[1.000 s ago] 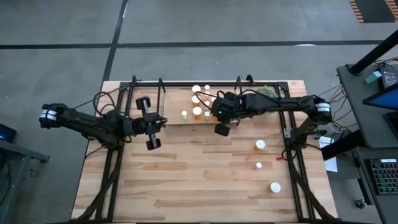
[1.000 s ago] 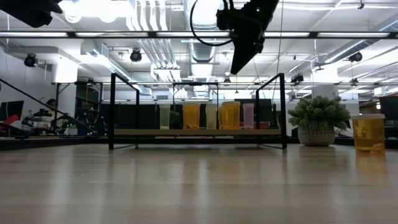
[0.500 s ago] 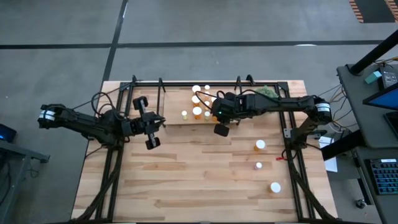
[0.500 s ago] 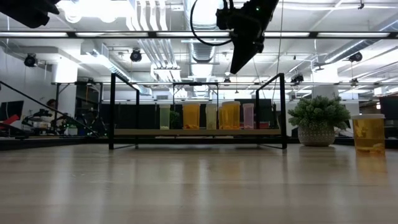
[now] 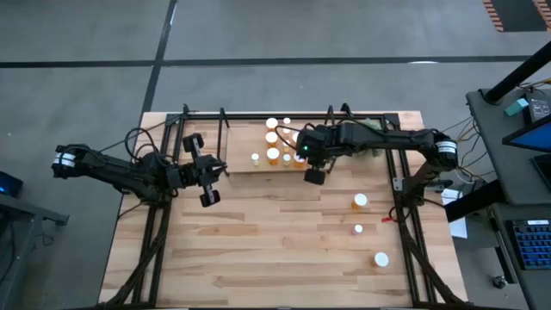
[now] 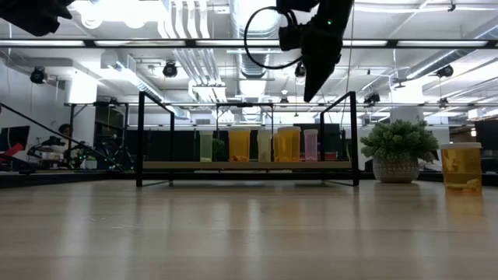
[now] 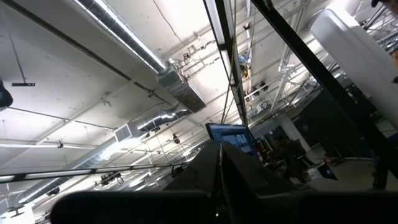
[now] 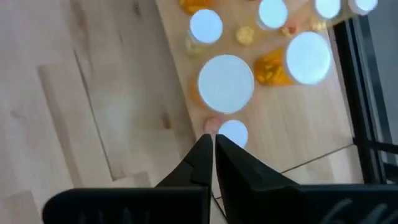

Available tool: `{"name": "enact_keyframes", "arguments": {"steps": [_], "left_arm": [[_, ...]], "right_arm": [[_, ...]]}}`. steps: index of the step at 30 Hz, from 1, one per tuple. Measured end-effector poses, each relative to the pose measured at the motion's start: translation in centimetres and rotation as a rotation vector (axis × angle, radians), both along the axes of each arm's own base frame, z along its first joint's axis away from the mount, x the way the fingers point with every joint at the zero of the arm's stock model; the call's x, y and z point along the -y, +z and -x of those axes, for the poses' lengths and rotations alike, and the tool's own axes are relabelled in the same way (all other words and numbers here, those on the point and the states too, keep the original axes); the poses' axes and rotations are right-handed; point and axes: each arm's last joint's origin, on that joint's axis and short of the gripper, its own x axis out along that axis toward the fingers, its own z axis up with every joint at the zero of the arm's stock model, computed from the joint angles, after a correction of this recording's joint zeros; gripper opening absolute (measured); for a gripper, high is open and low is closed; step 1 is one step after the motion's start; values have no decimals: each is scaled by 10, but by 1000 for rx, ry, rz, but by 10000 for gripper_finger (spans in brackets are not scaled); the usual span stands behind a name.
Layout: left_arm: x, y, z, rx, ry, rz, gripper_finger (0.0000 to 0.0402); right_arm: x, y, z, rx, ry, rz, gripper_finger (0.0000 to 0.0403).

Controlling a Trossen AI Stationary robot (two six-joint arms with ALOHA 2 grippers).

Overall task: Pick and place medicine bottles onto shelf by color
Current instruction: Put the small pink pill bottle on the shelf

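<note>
Several medicine bottles with white caps (image 5: pixel 274 155) stand on the shelf (image 5: pixel 241 146), a light board inside a black frame at the table's far middle. The low view shows their clear, amber and pink bodies (image 6: pixel 240 145) in a row. Three more bottles (image 5: pixel 360 201) stand on the table at the right. My right gripper (image 8: pixel 212 143) hangs shut and holding nothing, high above the shelf's near edge (image 6: pixel 311 95), pointing steeply down beside a small cap (image 8: pixel 233 134). My left gripper (image 5: pixel 221 168) waits shut at the shelf's left end, tilted up toward the ceiling (image 7: pixel 221 163).
A green spiky plant (image 6: pixel 397 148) in a pot stands right of the shelf, at the far right. An amber bottle (image 6: pixel 461 167) stands close to the low camera's right side. The shelf's black uprights (image 6: pixel 354 136) rise at its corners. Bare tabletop (image 5: pixel 258 250) lies in front.
My right gripper has shifted a little toward the table's right edge and slightly down, tipping more steeply downward above the shelf. The bottles have stayed where they were.
</note>
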Motion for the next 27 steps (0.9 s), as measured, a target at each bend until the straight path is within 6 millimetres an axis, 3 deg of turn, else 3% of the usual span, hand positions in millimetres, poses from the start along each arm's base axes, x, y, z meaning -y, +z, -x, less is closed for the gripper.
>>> {"name": "enact_keyframes", "arguments": {"steps": [11, 27], "left_arm": [[0, -2, 4, 6, -1, 2, 2], [-1, -2, 8, 14, -1, 4, 2]], "right_arm": [[23, -25, -8, -83, 34, 14, 9], [26, -44, -14, -165, 35, 26, 9]]}}
